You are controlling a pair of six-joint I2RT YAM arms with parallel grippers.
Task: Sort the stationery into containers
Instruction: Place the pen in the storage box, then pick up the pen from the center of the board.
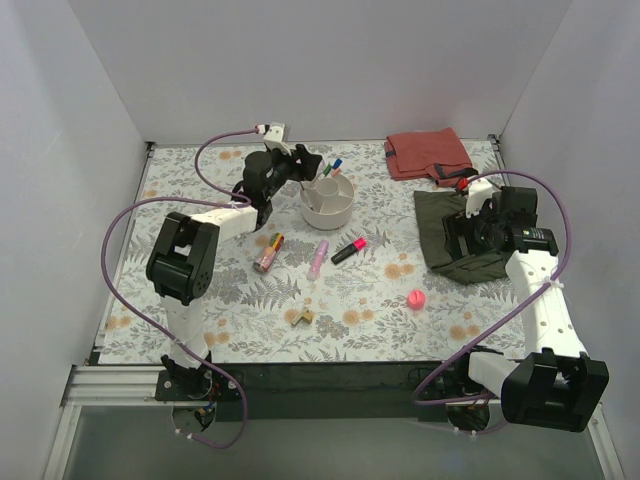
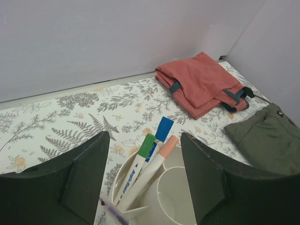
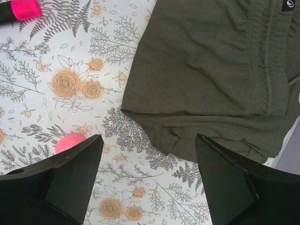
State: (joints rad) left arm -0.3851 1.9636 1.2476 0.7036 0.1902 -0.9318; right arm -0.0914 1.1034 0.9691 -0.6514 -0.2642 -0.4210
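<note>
Top external view: a round white bowl [image 1: 325, 216] is noted at upper centre of the floral table cover [image 1: 380, 290]. Three pens are stood in one of its compartments at the far side, caps up and leaning: a green-capped pen [image 2: 147, 145], a blue-capped pen [image 2: 164, 129] and a pink-capped pen [image 2: 168, 146].

The left gripper [image 1: 305, 167] is held at the bowl's far-left rim. Its jaws are spread wide and nothing is gripped; in the left wrist view the three pens are framed between the two fingers.

The right gripper [image 3: 147, 140] is held over the near edge of the olive-green cloth [image 1: 435, 215] at the right of the frame. Its jaws are likewise wide, and nothing is held.

Loose on the cover below the bowl, left to right and apart from one another, are a pink-orange patterned tube [image 1: 268, 252], a lilac tube [image 1: 319, 257] and a black-pink highlighter [image 1: 349, 249]. Tan bits [image 1: 300, 317] are recorded at lower centre, and a pink ball [image 1: 416, 299] to their right. A folded red cloth [image 1: 428, 155] lies at upper right.
</note>
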